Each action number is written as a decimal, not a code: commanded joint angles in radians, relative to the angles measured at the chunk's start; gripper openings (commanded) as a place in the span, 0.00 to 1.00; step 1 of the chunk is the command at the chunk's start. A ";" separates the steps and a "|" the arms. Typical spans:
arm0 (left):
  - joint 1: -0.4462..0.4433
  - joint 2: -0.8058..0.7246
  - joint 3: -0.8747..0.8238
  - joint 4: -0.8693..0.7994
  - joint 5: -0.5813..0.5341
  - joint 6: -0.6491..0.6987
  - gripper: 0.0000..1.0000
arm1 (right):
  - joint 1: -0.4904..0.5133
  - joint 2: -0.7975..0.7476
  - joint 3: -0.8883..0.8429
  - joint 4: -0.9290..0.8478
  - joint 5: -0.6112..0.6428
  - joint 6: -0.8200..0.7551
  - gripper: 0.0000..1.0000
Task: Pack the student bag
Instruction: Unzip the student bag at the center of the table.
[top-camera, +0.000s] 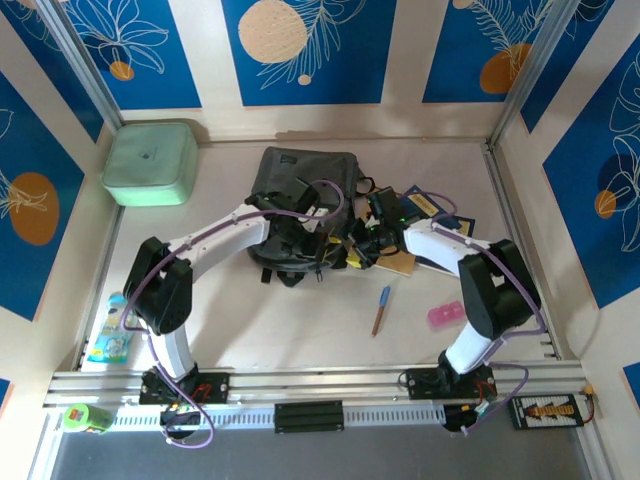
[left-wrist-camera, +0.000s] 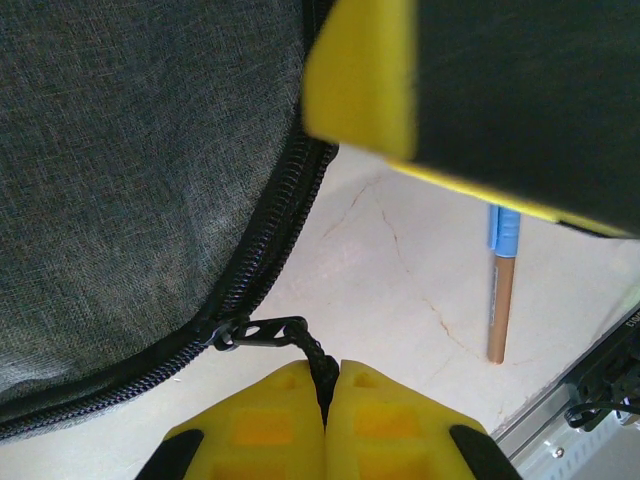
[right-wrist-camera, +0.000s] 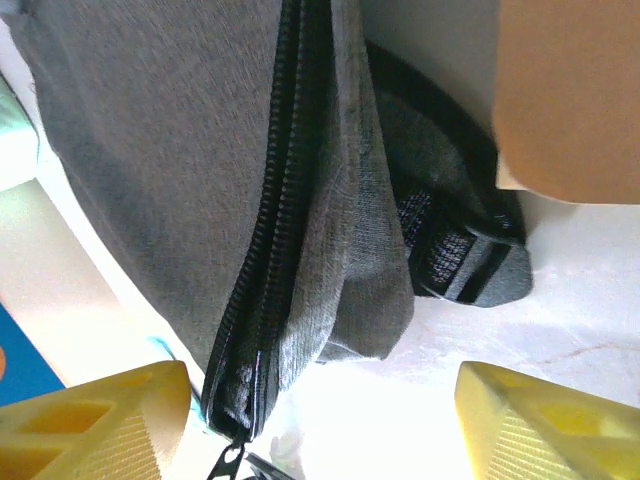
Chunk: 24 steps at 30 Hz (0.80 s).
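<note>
Two failure modes need attention at this stage. The student bag (top-camera: 300, 185) lies on the table (top-camera: 300, 320) just above the centre of the top view, with both arms reaching onto its lower edge. The left gripper (left-wrist-camera: 328, 385), at the bottom of the left wrist view, is clamped shut on the zipper pull cord (left-wrist-camera: 305, 345). That cord leads up-left to the slider (left-wrist-camera: 225, 332) on the zipper (left-wrist-camera: 280, 220). The right gripper (right-wrist-camera: 320, 415) has its fingers wide apart at the bottom corners of the right wrist view and holds nothing. The bag's corner sits just above the gap.

1. Bag drag. With no second grip on the fabric, a pull on the cord would probably slide the soft bag across the table instead of running the slider.
2. Cord slip. The cord is thin and pinched near the fingertips, so an off-axis pull may strip it out.
3. Collateral contact. The pen (left-wrist-camera: 503, 290) lies near, at right, and could be swept away. The strap buckle (right-wrist-camera: 465, 270) could snag a right finger.
</note>
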 joint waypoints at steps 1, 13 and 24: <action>-0.006 -0.014 -0.012 -0.008 0.011 -0.002 0.00 | 0.027 0.049 0.058 -0.017 -0.023 0.017 0.72; -0.002 -0.085 -0.102 -0.087 -0.096 -0.003 0.00 | 0.052 0.109 0.106 -0.060 0.038 -0.027 0.24; 0.048 -0.145 -0.185 -0.277 -0.289 0.008 0.00 | 0.048 0.129 0.129 -0.110 0.153 -0.084 0.12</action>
